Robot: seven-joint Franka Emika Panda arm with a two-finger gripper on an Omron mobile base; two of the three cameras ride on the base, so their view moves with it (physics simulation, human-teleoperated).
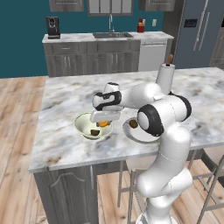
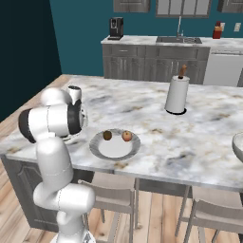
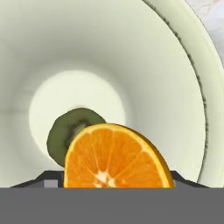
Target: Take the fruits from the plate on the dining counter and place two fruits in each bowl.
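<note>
**Claw over the cream-green bowl, gripping the orange**

In the left base view you find the claw [image 1: 103, 124] at frame centre, directly above the pale cream-green bowl [image 1: 83, 127], which stands on the marble tabletop [image 1: 65, 94]. The orange [image 1: 103, 124] sits between the fingers, just above the bowl's interior. A dark green fruit [image 1: 95, 132] lies on the bowl floor, below and slightly left of the orange.

In the hand view the orange [image 3: 116, 157] occupies the lower centre, its cut face showing, flanked by the dark fingertips [image 3: 43, 180] at the bottom edge. The claw is closed on it. The green fruit [image 3: 70, 129] lies partly hidden behind the orange's upper left, on the pale bottom of the bowl [image 3: 175, 87].

The plate [image 1: 133, 135] lies just right of the bowl in the left base view, partly covered by the arm. In the right base view you see the plate [image 2: 99, 149] at left centre, carrying the brown oval fruit [image 2: 107, 135] and the reddish apple [image 2: 126, 136] side by side near its far rim.

A white paper-towel roll [image 2: 176, 95] stands upright further back on the tabletop. The rim of a grey bowl [image 2: 238, 144] shows at the right edge.
</note>
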